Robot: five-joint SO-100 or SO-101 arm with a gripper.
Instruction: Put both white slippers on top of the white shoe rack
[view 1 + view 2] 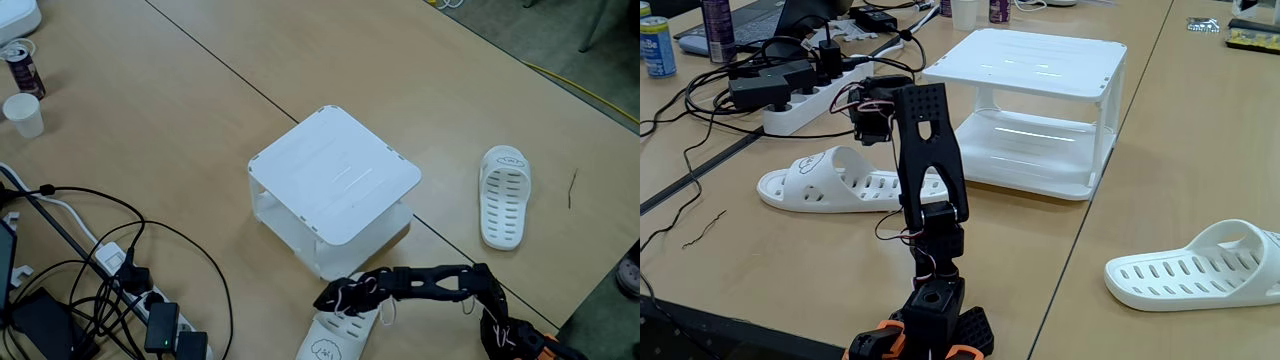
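Rack: white shoe rack (335,180) stands mid-worktop, top bare, two tiers, in both fixed views (1035,70).

Slipper, first: white slipper (505,195) lies flat on the wooden worktop (150,110), well apart from the rack, sole down; same slipper at the lower right in a fixed view (1200,270).

Slipper, second: white slipper (840,182) lies just beside the rack, sole down; its strap end shows at the bottom edge of a fixed view (335,342).

Arm: my black arm reaches over the second slipper; my fingers (335,298) hang above it (862,105). Apart or together, I cannot tell.

Sundries: power strip (805,100) with black cables (90,240); paper cup (24,113); drink can (20,65).
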